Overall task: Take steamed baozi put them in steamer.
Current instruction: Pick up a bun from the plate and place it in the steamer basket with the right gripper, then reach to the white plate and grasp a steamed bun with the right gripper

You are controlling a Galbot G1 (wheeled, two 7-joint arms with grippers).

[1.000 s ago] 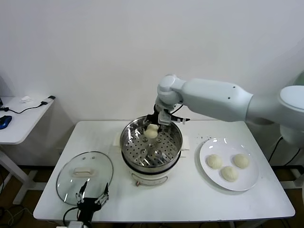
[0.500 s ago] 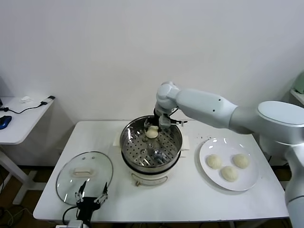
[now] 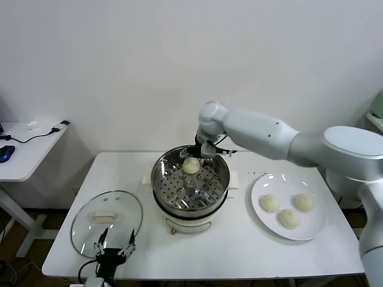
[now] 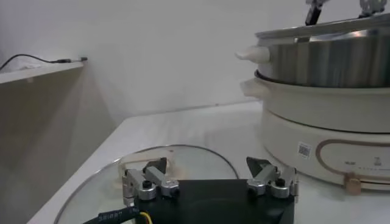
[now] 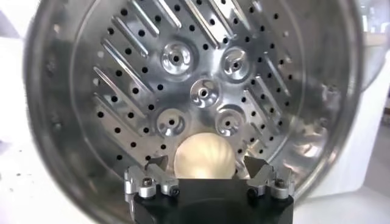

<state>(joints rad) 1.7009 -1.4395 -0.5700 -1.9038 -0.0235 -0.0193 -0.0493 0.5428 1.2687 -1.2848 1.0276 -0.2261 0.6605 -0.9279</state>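
Baozi number one (image 3: 191, 165) lies on the perforated floor of the steamer (image 3: 190, 186), toward the far wall of the basket. In the right wrist view the same bun (image 5: 204, 156) rests free on the metal floor, between the two fingertips and touching neither as far as can be seen. Right gripper (image 3: 203, 153) hangs over the far rim of the steamer, just above the bun, with its jaws spread wide and nothing held between them; the right wrist view shows the right gripper (image 5: 208, 178) the same way. The steamer basket sits on a white electric pot (image 3: 188, 220) at the middle of the desk (image 3: 239, 245).

Three more baozi (image 3: 288, 210) remain on a white plate (image 3: 318, 227) to the right of the pot, grouped close together, one near the left of the plate, one farther back on the right, one nearest the front edge. A round glass lid (image 3: 107, 223) with a white handle lies flat on the desk to the left of the pot.

Left gripper (image 3: 114, 251) is parked low at the front left edge of the desk, over the near rim of the lid, jaws spread and empty. In the left wrist view the left gripper (image 4: 210, 182) is seen just above the glass, with the pot's side beyond it.
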